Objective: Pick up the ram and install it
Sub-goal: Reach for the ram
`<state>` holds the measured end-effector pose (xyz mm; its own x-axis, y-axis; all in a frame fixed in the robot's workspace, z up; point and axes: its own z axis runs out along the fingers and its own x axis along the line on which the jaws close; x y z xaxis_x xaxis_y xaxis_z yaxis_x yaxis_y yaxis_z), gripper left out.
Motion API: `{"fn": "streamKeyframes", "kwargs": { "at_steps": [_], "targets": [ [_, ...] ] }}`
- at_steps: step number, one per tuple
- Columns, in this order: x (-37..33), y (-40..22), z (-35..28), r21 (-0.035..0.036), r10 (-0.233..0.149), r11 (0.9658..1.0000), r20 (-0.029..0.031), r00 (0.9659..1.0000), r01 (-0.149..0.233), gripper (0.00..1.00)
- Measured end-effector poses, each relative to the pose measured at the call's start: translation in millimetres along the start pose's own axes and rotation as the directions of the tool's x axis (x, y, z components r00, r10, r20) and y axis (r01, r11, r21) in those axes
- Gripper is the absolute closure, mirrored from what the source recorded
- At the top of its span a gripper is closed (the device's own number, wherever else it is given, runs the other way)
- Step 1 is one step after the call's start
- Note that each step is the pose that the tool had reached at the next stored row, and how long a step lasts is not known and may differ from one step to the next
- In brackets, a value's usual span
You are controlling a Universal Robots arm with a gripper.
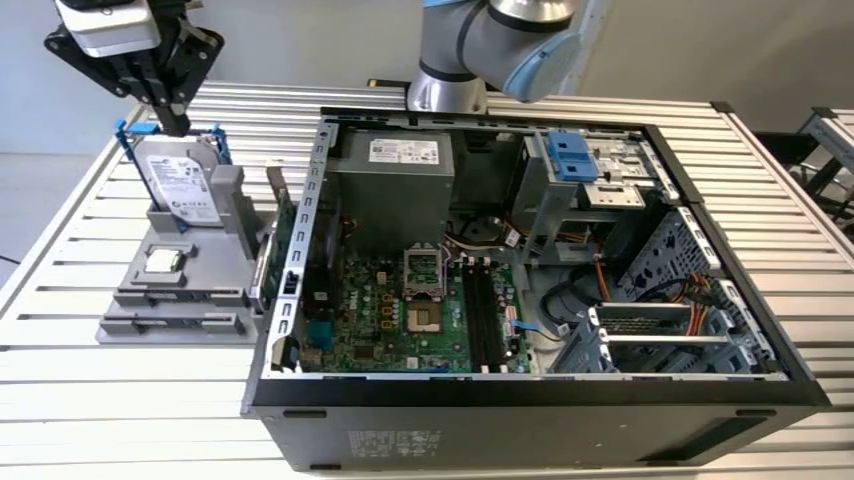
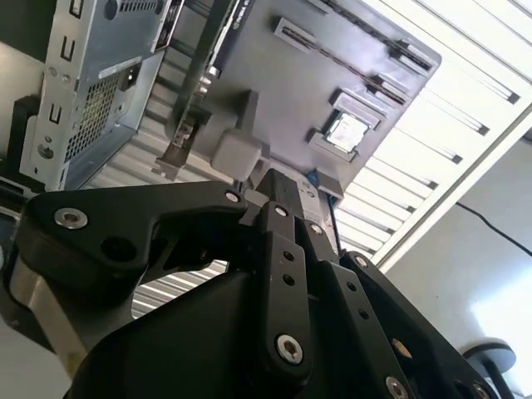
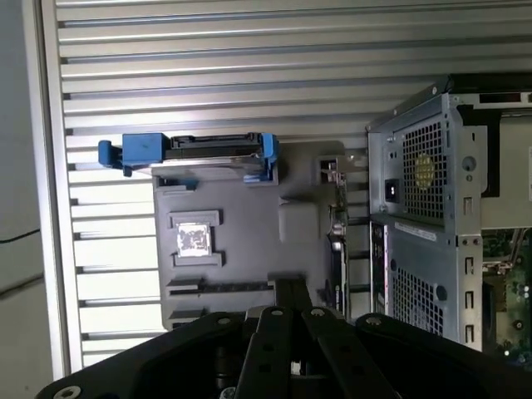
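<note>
Exterior view: my hand hangs over the far end of the grey fixture, just above the top edge of the hard drive. Fingers are pressed together with nothing between them. The first wrist view shows the same: fingers form one closed bar.

The ram is in the fixture, standing edge-on in the long narrow holders at the near end. It's outside the case and I'm not touching it. In the first wrist view it's the thin strip left of my fingertips. In the second wrist view it's the dark strip past the processor chip.

The hard drive, with blue rails, stands upright in its slot. The processor chip lies flat in the fixture's middle pocket.

The fixture sits on the slatted surface, on the exterior view's left of the case. The case lies open, with the motherboard and its black slots exposed.
</note>
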<state>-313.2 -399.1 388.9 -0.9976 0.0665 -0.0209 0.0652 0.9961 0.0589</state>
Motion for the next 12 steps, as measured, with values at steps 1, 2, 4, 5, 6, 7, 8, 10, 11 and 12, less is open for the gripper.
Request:
{"fn": "streamKeyframes", "kwargs": {
  "at_steps": [1, 2, 4, 5, 6, 7, 8, 10, 11, 12],
  "targets": [
    [2.9, -0.2, 0.0, 0.0000, 0.000, 1.0000, 0.0000, 1.0000, 0.000, 1.00],
    [5.7, -0.4, -0.1, 0.0000, 0.000, 1.0000, 0.0000, 1.0000, 0.000, 1.00],
    [11.0, -0.7, -0.3, 0.0000, 0.000, 1.0000, -0.0001, 1.0000, 0.000, 1.00],
    [13.7, -0.9, -0.4, -0.0001, 0.000, 1.0000, -0.0001, 1.0000, 0.000, 1.00],
    [16.4, -1.1, -0.4, -0.0001, 0.000, 1.0000, -0.0001, 1.0000, 0.000, 1.00],
    [19.0, -1.2, -0.5, -0.0002, 0.000, 1.0000, 0.0000, 1.0000, 0.000, 1.00],
    [21.7, -1.4, -0.5, -0.0003, 0.000, 1.0000, 0.0000, 1.0000, 0.000, 1.00],
    [27.2, -1.8, -0.6, -0.0003, 0.000, 1.0000, 0.0000, 1.0000, 0.000, 1.00],
    [29.4, -1.9, -0.7, -0.0003, 0.000, 1.0000, 0.0000, 1.0000, 0.000, 1.00],
    [31.2, -2.1, -0.8, -0.0003, 0.000, 1.0000, -0.0001, 1.0000, 0.000, 1.00]
  ]
}}
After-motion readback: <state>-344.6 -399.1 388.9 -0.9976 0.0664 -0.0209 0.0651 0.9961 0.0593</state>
